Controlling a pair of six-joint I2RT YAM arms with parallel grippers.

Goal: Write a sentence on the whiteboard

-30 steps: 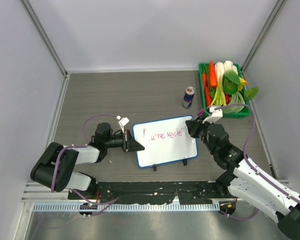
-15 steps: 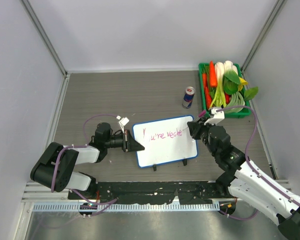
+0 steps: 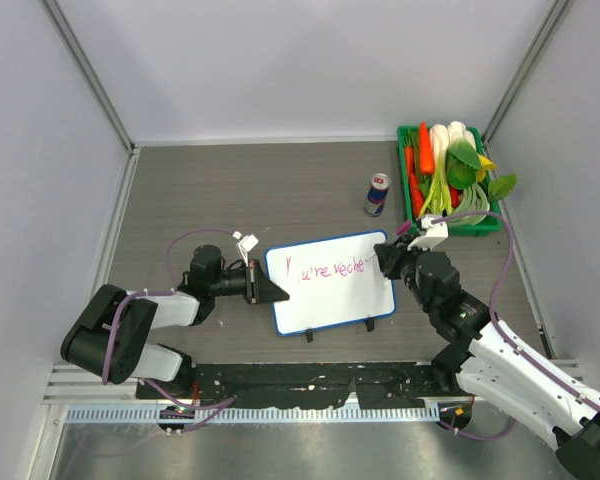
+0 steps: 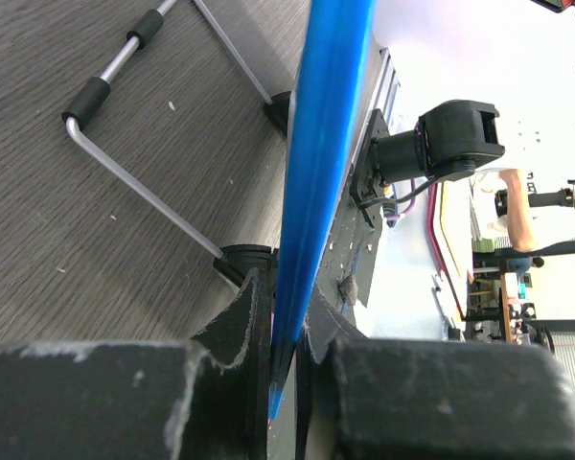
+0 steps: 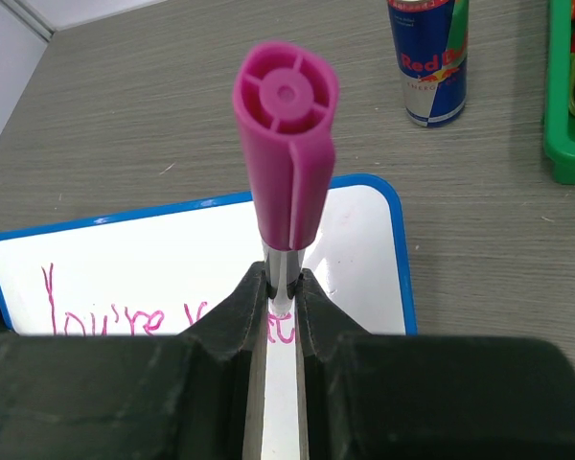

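Observation:
The whiteboard (image 3: pixel 325 305), white with a blue rim, lies tilted in the middle of the table. My left gripper (image 3: pixel 264 288) is shut on its left edge. In the left wrist view the blue rim (image 4: pixel 321 144) runs between the closed fingers of the left gripper (image 4: pixel 283 299). The sentence (image 3: pixel 325 269) is one slanted pink line starting "You're", followed by part of a second word. My right gripper (image 3: pixel 389 257) is shut on a pink-capped marker (image 5: pixel 286 144) and holds it slanted over the line's right end (image 5: pixel 286 331). The marker tip sticks out past the fingers of the right gripper (image 5: pixel 283 284).
A Red Bull can (image 3: pixel 377 194) stands behind the board's right corner. A green basket (image 3: pixel 477 230) of vegetables sits at the back right. The board's wire stand (image 4: pixel 144 192) rests on the wood table. Two black clips (image 3: pixel 338 330) sit on the board's near edge.
My right gripper has shifted slightly to the right with the marker at the end of the written line. The left gripper and board have not moved.

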